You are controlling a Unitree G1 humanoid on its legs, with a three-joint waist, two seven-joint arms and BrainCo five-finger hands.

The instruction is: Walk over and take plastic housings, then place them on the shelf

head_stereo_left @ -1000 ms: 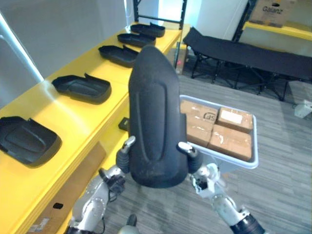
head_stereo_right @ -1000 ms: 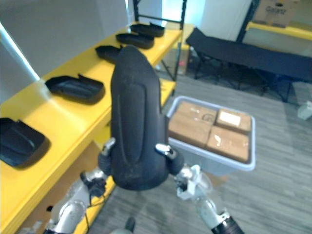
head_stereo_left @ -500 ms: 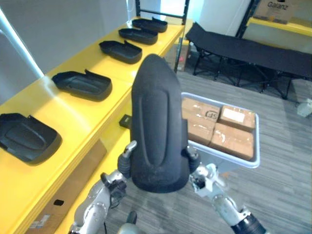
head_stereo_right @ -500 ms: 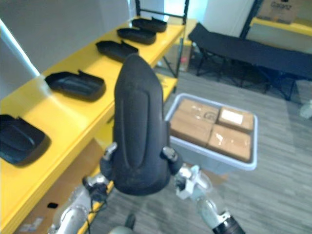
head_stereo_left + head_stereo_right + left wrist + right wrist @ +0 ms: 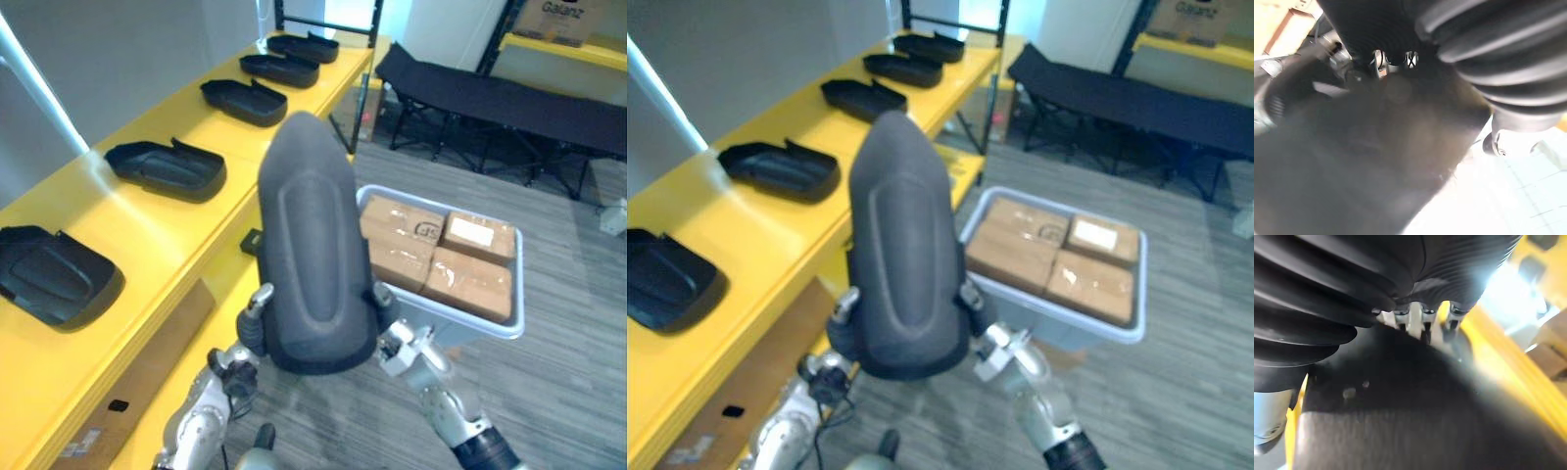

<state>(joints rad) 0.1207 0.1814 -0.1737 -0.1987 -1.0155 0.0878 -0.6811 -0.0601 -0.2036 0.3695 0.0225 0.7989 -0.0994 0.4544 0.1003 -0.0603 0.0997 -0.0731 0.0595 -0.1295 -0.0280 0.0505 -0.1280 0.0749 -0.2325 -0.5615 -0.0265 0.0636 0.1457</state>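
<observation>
Gripping black housing (image 5: 312, 245) upright in left hand (image 5: 251, 328), thumb hooked over edge, right hand open at other edge, beside yellow shelf (image 5: 167, 235)

Grey plank floor (image 5: 568, 392); black folding cot (image 5: 509, 98) beyond; grey wall (image 5: 118, 49) left.

Dark printed lettering runs across the side of the cardboard box (image 5: 571, 15) on the far yellow shelf (image 5: 549, 49). In the grey bin (image 5: 517, 311), one brown carton (image 5: 407, 227) bears a dark round stamp, and a second carton (image 5: 496, 246) carries a white label (image 5: 470, 233) — its writing is too small to read.
</observation>
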